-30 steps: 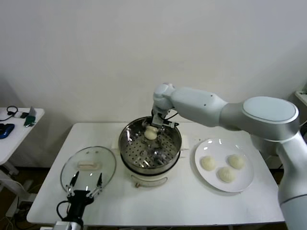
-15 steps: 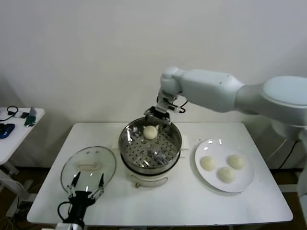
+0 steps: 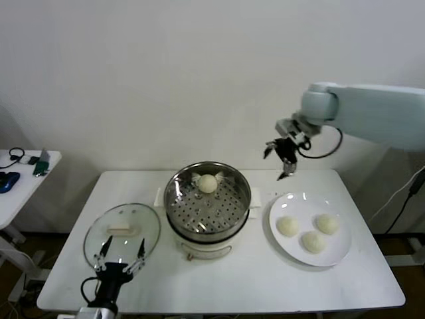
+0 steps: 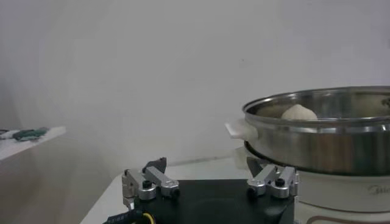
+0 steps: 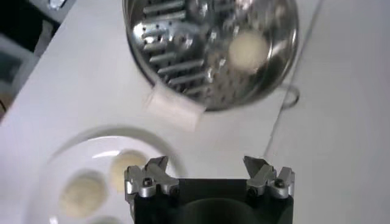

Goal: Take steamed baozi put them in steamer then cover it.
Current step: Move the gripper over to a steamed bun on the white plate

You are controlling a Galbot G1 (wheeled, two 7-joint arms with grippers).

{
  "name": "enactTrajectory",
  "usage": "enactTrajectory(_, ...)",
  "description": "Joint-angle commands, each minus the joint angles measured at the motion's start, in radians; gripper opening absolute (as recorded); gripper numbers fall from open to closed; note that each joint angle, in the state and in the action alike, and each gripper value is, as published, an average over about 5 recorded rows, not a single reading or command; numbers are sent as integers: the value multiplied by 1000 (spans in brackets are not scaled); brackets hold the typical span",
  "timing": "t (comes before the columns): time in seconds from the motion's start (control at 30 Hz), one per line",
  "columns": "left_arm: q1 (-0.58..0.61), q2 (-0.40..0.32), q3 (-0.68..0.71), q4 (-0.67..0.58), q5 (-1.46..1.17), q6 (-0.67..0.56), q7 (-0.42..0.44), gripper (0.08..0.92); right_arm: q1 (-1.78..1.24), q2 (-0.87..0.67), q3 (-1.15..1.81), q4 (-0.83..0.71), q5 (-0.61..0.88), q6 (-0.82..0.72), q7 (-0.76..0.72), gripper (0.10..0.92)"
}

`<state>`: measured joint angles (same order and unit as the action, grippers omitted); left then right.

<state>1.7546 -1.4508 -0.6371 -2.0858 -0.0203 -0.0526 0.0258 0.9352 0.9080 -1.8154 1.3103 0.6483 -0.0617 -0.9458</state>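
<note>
Right now the job sits between buns: one baozi [image 3: 208, 183] is in the steamer [image 3: 208, 203] and the right gripper [image 3: 283, 154] hangs high in the air, empty, fingers spread apart, above the far edge of the table [image 3: 232, 282] between steamer and plate [image 3: 310, 229].

Next move, as I read it — drop down over the plate, center on one of the buns and close gently; they look soft, so a hard squeeze would prob. dent them.

Containers:
- Steamer: shiny steel pot w/ perforated tray, on a cream base, mid-table. Holds one bun, lying toward the far side of the tray; rest of the tray is bare.
- Plate: flat, white, just beside the steamer on the robot's right. Three buns [image 3: 309, 231] on it, clustered but apart from each other.

Cover [image 3: 122, 232] lies flat on the table to the left of the steamer, handle up, untouched — the covering step is not yet due. Left gripper [image 3: 119, 255] is parked well above the near edge of the lid, fingers apart, nothing between them; the left wrist view shows the steamer's side w/ the bun's top peeking over the rim.
</note>
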Motion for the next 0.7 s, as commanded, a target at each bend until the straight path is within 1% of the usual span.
enactTrajectory(0.03, -4, -1, -7, 5, 1, 1, 0, 823, -118, -212, -33, 114, -18, -218, 61, 823)
enactTrajectory(0.2, -3, -5, -10, 10, 2, 0, 0, 823, -266, -197, 50, 87, -72, -231, 76, 823)
enactTrajectory(0.47, 10, -13, -12, 15, 4, -5, -1, 823, -440, -155, 154, -3, -188, -235, 93, 823)
enactTrajectory(0.7, 15, -20, -13, 20, 18, -10, -4, 823, -538, -123, 245, -62, -220, -256, 123, 823)
